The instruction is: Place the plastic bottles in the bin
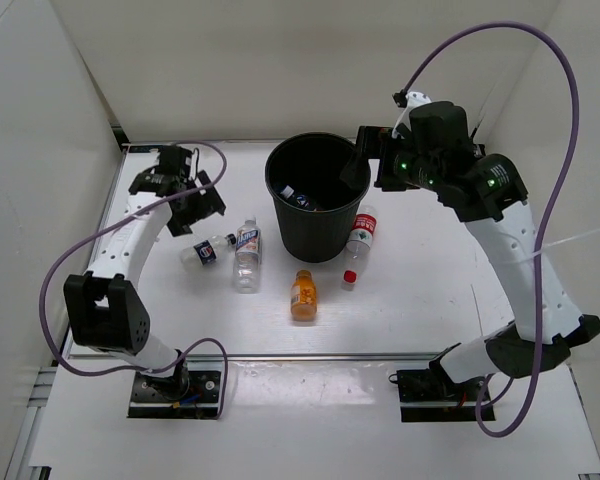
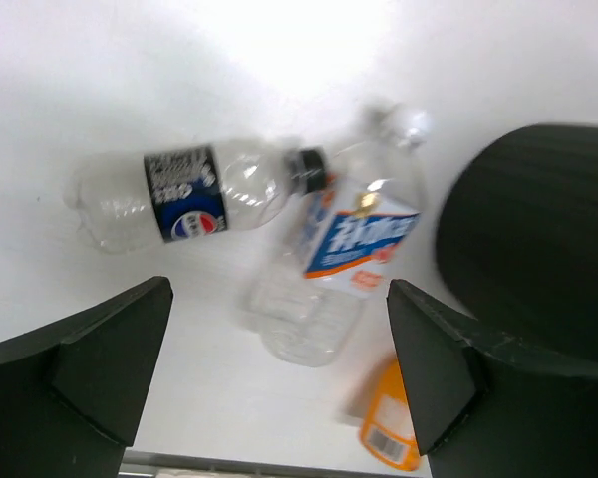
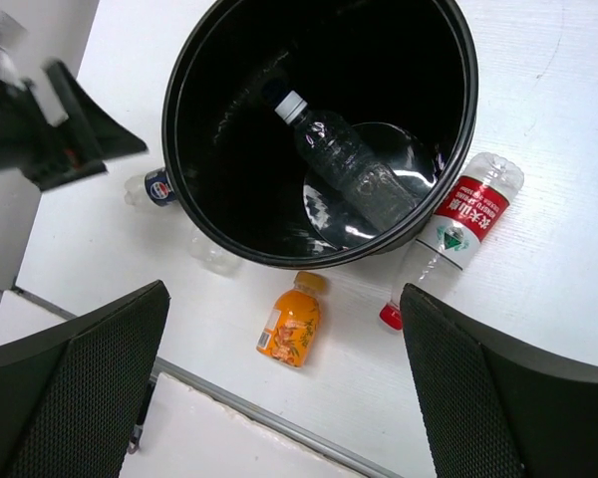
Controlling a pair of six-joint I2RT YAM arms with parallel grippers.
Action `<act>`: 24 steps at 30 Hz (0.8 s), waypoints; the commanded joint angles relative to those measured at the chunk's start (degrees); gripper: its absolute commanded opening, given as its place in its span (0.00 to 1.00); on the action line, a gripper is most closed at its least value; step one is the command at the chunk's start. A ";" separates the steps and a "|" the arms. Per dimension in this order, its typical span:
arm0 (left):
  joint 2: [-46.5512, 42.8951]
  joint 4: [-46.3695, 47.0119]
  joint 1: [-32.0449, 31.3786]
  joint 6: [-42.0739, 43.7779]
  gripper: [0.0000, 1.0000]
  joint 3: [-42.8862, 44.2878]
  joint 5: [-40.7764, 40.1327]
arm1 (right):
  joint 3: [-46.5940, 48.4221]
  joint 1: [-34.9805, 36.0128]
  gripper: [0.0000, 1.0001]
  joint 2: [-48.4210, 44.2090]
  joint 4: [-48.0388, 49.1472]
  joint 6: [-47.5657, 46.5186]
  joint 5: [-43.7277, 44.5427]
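Your left fingers [image 2: 90, 368] spread wide, empty, above dark-label bottle [image 2: 169, 194]; right fingers [image 3: 80, 388] wide over bin [image 3: 209, 110], plain bottle [image 3: 349, 164] inside.

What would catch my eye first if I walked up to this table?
The big black bin stands in the middle of the white table, with one clear bottle lying inside. Four more lie on the table beside it: the dark-labelled bottle, the white-blue-labelled bottle, the stubby orange bottle and the red-capped bottle.
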 commanded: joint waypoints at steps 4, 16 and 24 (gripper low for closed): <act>6.00 -11.77 2.78 -7.73 1.00 11.09 -0.25 | -0.16 0.00 1.00 0.99 0.54 -0.67 -1.06; 6.63 -14.33 6.65 -40.70 1.00 8.72 6.70 | -0.68 -0.53 1.00 0.46 -3.33 -2.25 -1.59; 10.85 -13.02 8.41 -43.96 1.00 3.28 8.37 | -0.68 -0.53 1.00 0.46 -5.97 -3.31 -2.12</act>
